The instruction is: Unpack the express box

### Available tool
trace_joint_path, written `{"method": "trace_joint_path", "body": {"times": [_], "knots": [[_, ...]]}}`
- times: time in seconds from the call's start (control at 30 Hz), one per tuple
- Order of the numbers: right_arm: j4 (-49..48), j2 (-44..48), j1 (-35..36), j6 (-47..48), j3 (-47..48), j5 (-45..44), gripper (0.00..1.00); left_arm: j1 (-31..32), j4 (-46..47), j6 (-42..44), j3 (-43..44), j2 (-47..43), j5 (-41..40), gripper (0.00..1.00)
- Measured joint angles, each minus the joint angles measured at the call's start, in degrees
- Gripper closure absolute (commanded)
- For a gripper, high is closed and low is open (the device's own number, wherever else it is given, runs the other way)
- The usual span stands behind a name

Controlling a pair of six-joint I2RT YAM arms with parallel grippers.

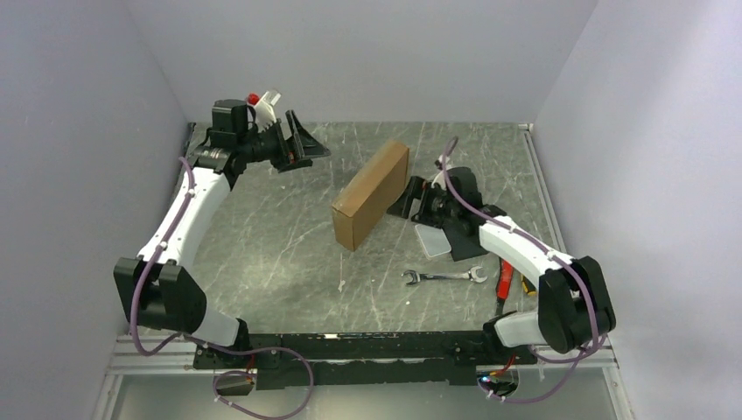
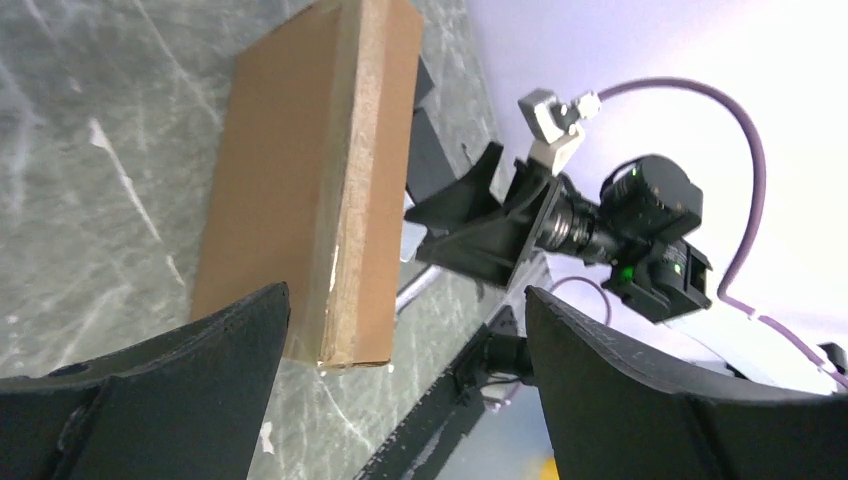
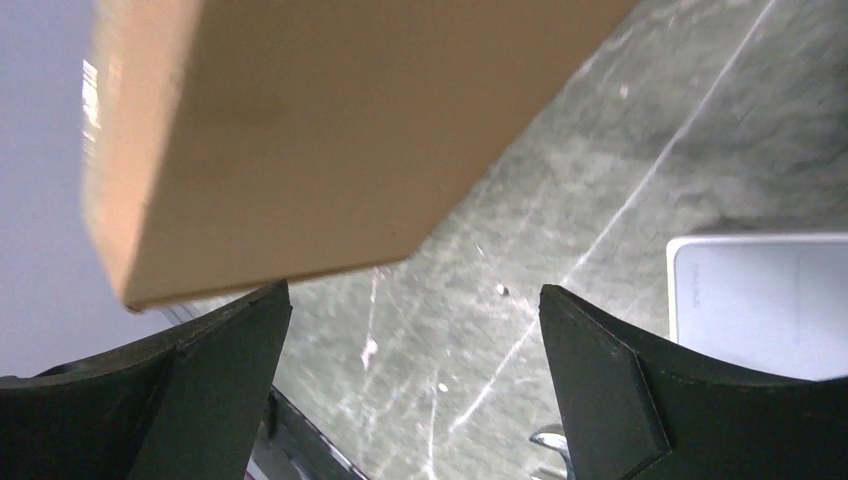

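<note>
The express box (image 1: 372,194) is a flat brown cardboard carton that stands on one long narrow side in the middle of the table, lid shut. It also shows in the left wrist view (image 2: 310,180) and the right wrist view (image 3: 330,130). My left gripper (image 1: 297,144) is open and empty, raised at the back left, well apart from the box, with its fingers facing it (image 2: 406,300). My right gripper (image 1: 409,199) is open and empty, close beside the box's right face (image 3: 415,295), not touching it.
A steel wrench (image 1: 444,277) lies in front of the right arm. A pale flat card (image 1: 431,239) on a black flat piece (image 1: 464,247) lies under the right wrist. Red-handled tools (image 1: 506,280) lie at the right. A red-capped white object (image 1: 262,101) is mounted on my left gripper.
</note>
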State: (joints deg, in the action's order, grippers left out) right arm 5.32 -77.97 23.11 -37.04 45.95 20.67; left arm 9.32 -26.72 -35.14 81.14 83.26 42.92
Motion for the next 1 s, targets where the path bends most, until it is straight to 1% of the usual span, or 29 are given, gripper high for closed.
{"method": "trace_joint_path", "body": {"times": [0.1,0.2,0.33,0.43,0.53,0.7,0.87,1.0], "knots": [[-2.51,0.09,-3.8,-2.29,0.94,3.82,0.0,-0.33,4.22,-2.56,-2.27,1.66,3.82,0.08],[-3.34,-2.23,-5.79,-3.54,3.98,6.45,0.0,-0.15,11.06,-6.84,-6.25,4.04,7.76,0.09],[-4.57,-5.22,-5.09,-4.2,7.89,9.01,0.0,0.26,19.5,-12.44,-10.71,7.82,11.82,0.09],[-4.63,-6.91,-3.54,-4.39,10.27,9.7,0.0,1.09,21.55,-13.86,-12.59,9.29,12.68,0.1],[-4.66,-8.81,-0.92,-4.26,12.52,9.66,0.01,3.3,23.45,-14.23,-14.56,8.9,12.63,0.12],[-4.5,-10.88,4.17,-3.37,14.47,8.94,0.04,7.41,30.53,-18.1,-23.28,5.09,11.23,0.13],[-4.74,-13.6,7.91,-3.02,16.06,8.33,0.06,9.66,30.93,-20.04,-29.83,-1.86,7.43,0.12],[-5.64,-14.27,10.64,-2.91,16.13,8.04,0.06,10.32,29.9,-20.65,-34.88,-10.29,3.26,0.1]]}}
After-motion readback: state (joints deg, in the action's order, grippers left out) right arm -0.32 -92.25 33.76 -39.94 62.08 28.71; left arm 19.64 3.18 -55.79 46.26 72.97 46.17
